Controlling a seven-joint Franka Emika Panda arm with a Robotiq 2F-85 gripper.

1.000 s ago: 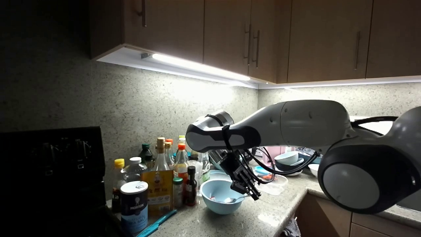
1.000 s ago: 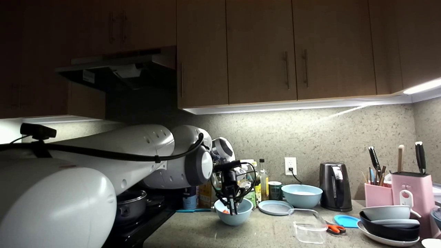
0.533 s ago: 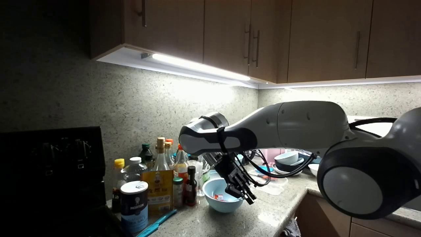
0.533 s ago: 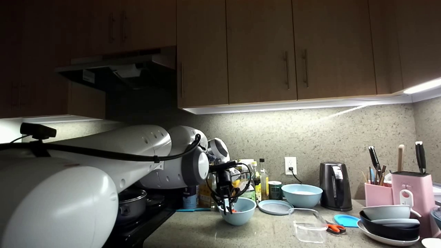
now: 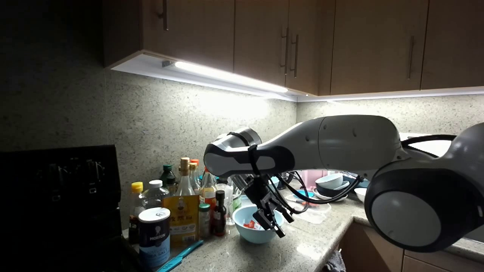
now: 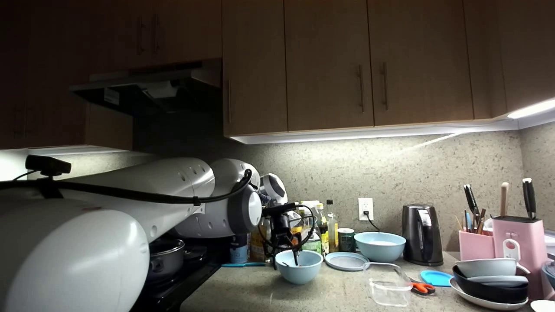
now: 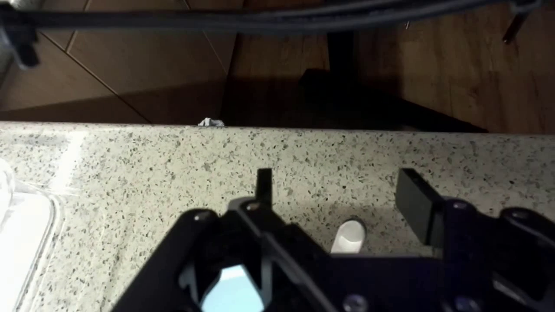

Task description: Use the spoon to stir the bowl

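Observation:
The light blue bowl (image 5: 252,237) stands on the counter below my gripper (image 5: 284,225), with red and white bits (image 5: 252,224) inside it. An exterior view from across the counter shows the same bowl (image 6: 299,276) with the gripper (image 6: 285,260) at its rim, one finger reaching over the inside. In the wrist view my gripper (image 7: 334,184) has its fingers well apart. The rounded white end of the spoon (image 7: 349,236) shows in the gap, touched by neither finger; the spoon's other end is hidden. Part of the bowl (image 7: 234,292) shows through the gripper linkage.
Several bottles (image 5: 185,185), a salt can (image 5: 155,241) and a teal utensil (image 5: 179,257) stand or lie beside the bowl. Farther along are a plate (image 6: 347,262), another blue bowl (image 6: 380,247), a kettle (image 6: 420,234) and a clear container (image 6: 388,288). The counter edge (image 7: 277,128) is close.
The jaws have spread and let go of the spoon. My gripper has shifted slightly toward the stove side, and the bowl has slid a little the opposite way.

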